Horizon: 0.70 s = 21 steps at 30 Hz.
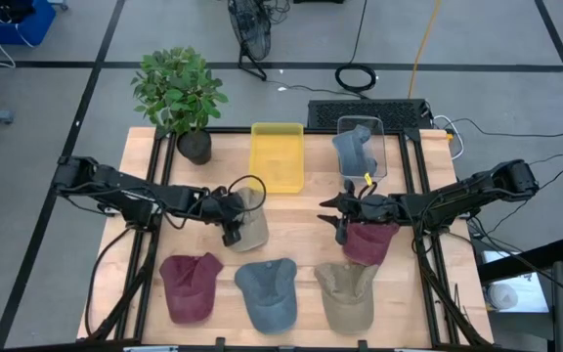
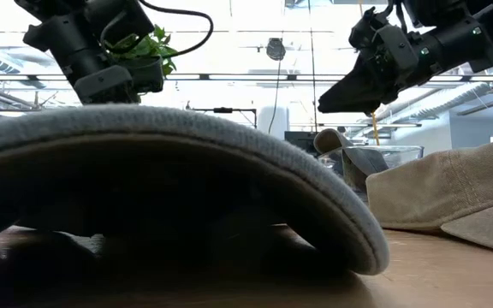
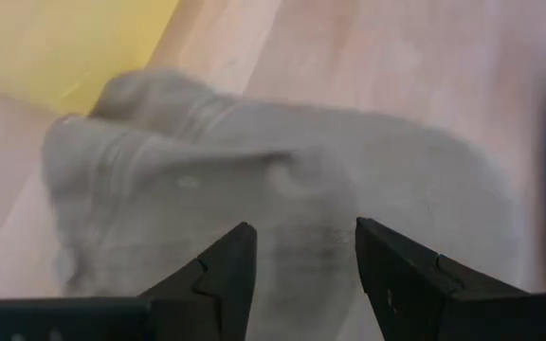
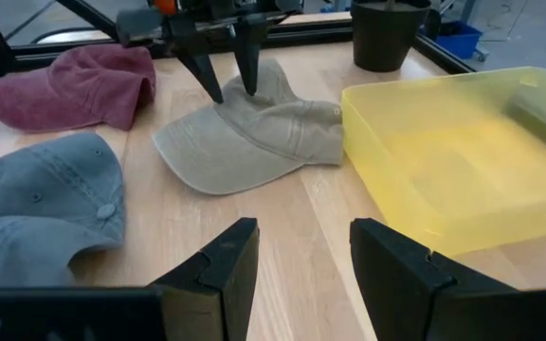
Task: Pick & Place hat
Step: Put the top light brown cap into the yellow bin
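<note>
Jaws on both arms are seen spread apart, nothing clamped between them. Left of the table's centre, the left gripper [image 1: 235,233] is poised directly over a tan hat [image 1: 250,219], which lies just below the yellow tray [image 1: 277,156]; its dark fingers [image 3: 218,275] are seen straddling the hat's crown. Along the table's front edge, a maroon hat [image 1: 189,284], a blue-grey hat [image 1: 268,289] and a khaki hat [image 1: 348,291] are laid out in a row. Toward the right, the right gripper [image 1: 338,217] is held released above the table beside a second maroon hat [image 1: 368,242]. A clear bin [image 1: 363,147] holding a grey hat [image 1: 353,149] is seen behind it.
</note>
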Each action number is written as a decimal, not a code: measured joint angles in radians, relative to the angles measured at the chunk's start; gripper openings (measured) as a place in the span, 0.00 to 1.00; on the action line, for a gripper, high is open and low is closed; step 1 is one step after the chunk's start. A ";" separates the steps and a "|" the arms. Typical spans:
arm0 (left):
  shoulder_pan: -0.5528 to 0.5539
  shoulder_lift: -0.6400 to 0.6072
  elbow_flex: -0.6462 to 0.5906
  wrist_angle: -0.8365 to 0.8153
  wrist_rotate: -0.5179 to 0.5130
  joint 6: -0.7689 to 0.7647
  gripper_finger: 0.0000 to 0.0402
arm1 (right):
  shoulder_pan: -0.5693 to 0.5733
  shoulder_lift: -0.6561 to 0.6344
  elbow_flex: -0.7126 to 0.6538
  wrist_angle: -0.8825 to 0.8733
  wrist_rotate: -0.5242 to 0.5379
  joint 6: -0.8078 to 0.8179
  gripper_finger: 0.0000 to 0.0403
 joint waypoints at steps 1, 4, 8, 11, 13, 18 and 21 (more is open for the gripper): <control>0.000 0.000 0.000 0.004 0.002 0.000 0.45 | 0.000 0.000 0.000 -0.001 0.000 0.000 0.38; 0.000 0.000 0.000 0.008 -0.003 0.000 0.45 | 0.000 0.000 0.000 -0.001 0.000 0.000 0.38; 0.000 0.018 0.000 0.000 -0.006 -0.001 0.45 | 0.000 0.000 0.000 -0.001 0.000 -0.004 0.38; 0.000 0.039 0.000 0.002 -0.006 0.000 0.45 | 0.000 0.000 0.000 -0.001 0.001 -0.006 0.38; 0.004 0.063 0.000 0.013 -0.011 0.005 0.45 | 0.000 0.000 0.000 0.000 0.001 -0.007 0.38; 0.032 0.091 0.002 0.020 -0.004 0.010 0.45 | 0.000 0.000 0.000 0.008 0.001 -0.015 0.38; 0.045 0.090 0.002 0.025 0.006 0.010 0.45 | 0.000 0.000 0.000 0.007 0.001 -0.019 0.38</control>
